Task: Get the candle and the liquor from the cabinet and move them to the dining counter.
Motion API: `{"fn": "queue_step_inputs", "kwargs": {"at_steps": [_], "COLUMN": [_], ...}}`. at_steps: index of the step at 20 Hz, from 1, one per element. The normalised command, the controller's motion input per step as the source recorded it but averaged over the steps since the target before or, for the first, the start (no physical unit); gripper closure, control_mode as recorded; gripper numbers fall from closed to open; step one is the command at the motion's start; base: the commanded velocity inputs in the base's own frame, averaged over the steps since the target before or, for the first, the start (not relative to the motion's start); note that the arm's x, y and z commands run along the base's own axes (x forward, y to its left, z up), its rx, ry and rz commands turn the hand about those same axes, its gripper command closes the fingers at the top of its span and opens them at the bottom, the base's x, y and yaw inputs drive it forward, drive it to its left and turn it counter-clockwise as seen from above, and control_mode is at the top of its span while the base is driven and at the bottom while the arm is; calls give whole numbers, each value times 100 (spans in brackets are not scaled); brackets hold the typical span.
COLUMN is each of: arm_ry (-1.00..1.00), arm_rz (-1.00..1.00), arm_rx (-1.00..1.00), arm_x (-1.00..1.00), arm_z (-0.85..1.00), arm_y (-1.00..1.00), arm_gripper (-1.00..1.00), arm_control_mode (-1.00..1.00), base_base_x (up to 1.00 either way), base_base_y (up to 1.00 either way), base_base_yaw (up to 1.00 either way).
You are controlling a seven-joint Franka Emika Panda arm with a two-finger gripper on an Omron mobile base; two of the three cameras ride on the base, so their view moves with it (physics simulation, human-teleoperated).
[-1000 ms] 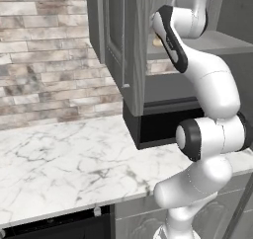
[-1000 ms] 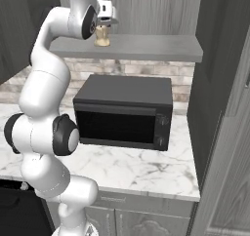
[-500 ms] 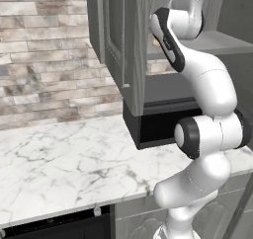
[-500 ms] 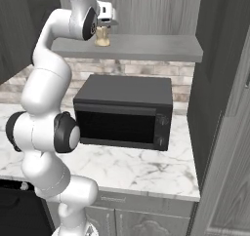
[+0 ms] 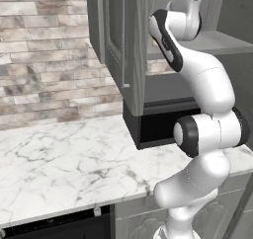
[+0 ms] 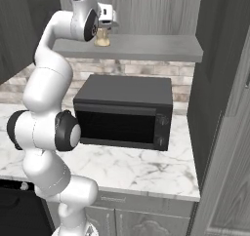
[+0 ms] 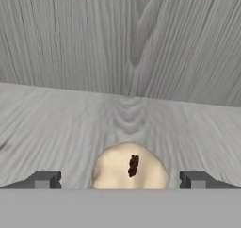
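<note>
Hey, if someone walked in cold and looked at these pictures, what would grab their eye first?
Probably the white arm stretched up to the grey cabinet shelf, its open gripper straddling the squat tan candle without closing on it. Next would be the black microwave directly under that shelf, sitting on the marble worktop against the brick wall.

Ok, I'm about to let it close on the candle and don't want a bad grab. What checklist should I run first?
1. Gripper open: ok, jaws stand wide apart.
2. Candle between the fingertips: ok, centred in the hand view.
3. Candle upright on the cabinet shelf: ok, wick faces the camera.
4. Fingers clear of the candle's sides: ok, gaps show on both sides.
5. Fingers low enough around the candle: cannot tell.
6. Liquor out of the way: cannot tell.
</note>
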Motion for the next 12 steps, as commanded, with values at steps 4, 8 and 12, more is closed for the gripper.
{"fn": "queue_step_inputs", "kwargs": {"at_steps": [4, 8, 12], "arm_ry": [0, 0, 0], "arm_rz": [0, 0, 0], "arm_rx": [0, 0, 0], "arm_x": [3, 3, 1], "arm_z": [-13, -9, -8], "arm_y": [0, 0, 0], "arm_gripper": [-100, -100, -100], "arm_control_mode": [-100, -100, -100], "base_base_x": [0, 0, 0], "base_base_y": [0, 0, 0], "base_base_yaw": [0, 0, 0]}}
